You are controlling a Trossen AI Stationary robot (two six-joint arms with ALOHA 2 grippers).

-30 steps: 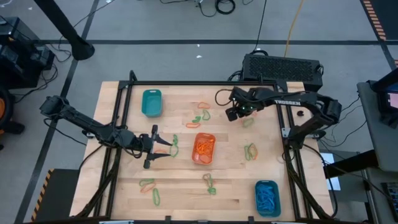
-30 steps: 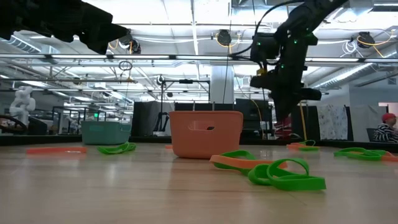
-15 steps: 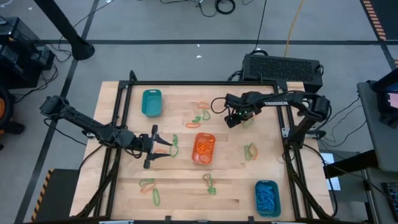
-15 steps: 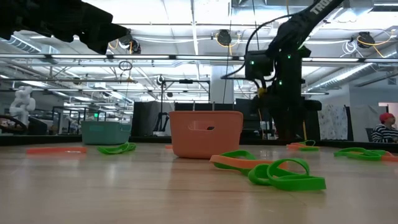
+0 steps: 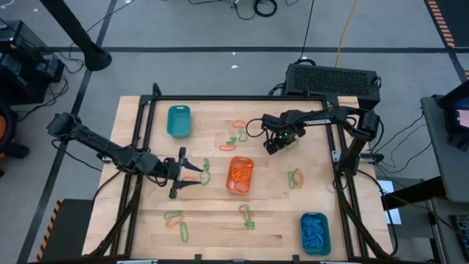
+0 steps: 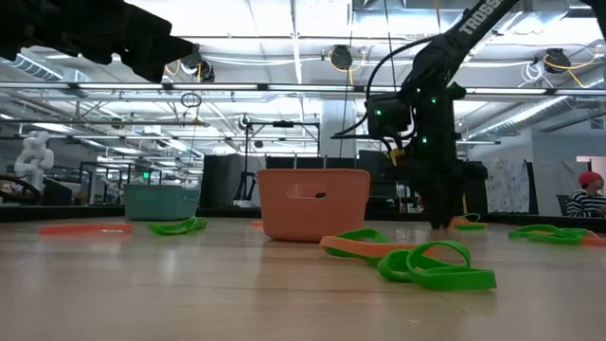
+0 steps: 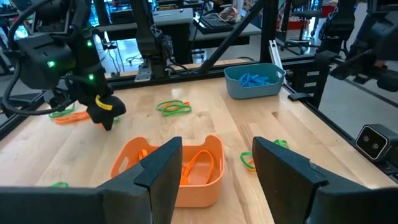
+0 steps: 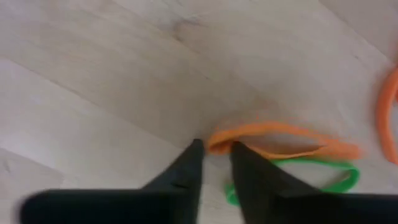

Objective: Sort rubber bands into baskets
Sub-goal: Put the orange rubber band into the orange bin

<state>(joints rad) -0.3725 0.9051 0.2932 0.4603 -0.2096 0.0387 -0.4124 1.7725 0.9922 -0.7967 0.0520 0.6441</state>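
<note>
Your right gripper (image 8: 214,149) is about to pinch that floppy, featherweight orange band (image 8: 283,142) by its end loop, so lift gently.

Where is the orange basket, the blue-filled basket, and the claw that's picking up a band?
orange basket (image 5: 239,174): high view, middle of its inside.
blue-filled basket (image 5: 315,232): high view, its centre.
right gripper (image 8: 216,151): right wrist view, between fingertips.

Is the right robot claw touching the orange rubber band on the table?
Touching. In the right wrist view, the right gripper has its fingertips down around the end of the orange rubber band, which lies over a green rubber band.
</note>
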